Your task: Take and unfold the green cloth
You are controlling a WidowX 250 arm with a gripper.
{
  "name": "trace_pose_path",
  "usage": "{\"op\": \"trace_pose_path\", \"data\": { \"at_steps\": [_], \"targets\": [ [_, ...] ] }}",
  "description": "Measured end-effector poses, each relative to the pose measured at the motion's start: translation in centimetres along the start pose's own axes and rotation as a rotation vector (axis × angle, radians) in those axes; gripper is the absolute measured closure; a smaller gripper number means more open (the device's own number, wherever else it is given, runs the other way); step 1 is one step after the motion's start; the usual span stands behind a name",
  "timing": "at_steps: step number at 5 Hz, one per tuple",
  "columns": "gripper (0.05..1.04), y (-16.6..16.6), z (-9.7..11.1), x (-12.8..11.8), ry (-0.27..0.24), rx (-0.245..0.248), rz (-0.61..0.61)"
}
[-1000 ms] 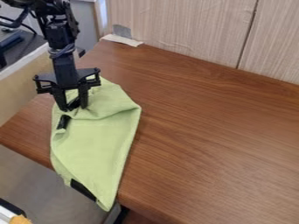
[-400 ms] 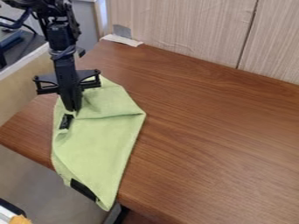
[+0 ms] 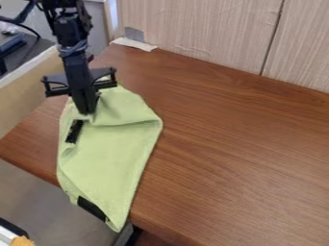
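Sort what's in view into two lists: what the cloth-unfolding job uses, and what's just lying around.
For the job:
- green cloth, partly folded
- gripper, at the cloth's upper part

Just lying around:
- pale strip, at the table's far corner
- orange item, bottom left corner
- dark object, upper left

Table: merely the work surface.

The green cloth (image 3: pixel 106 158) lies part-folded (creased, too); it overhangs the table (image 3: pixel 244 158).
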State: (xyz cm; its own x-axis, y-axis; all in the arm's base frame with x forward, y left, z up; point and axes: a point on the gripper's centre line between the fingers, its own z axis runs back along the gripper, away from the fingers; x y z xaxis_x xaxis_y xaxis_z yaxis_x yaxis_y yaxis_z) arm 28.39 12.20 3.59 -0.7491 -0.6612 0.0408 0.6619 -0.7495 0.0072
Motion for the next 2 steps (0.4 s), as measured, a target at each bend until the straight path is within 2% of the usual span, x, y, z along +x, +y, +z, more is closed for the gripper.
{"op": "trace_pose_path", "data": {
  "at_steps": [1,2],
  "targets": [
    [1.027,1.5,2.4,0.0,0.036,0.037,-0.017],
    [1.027,3.7,4.4,-0.5,0.038,0.075,-0.022]
  ]
}}
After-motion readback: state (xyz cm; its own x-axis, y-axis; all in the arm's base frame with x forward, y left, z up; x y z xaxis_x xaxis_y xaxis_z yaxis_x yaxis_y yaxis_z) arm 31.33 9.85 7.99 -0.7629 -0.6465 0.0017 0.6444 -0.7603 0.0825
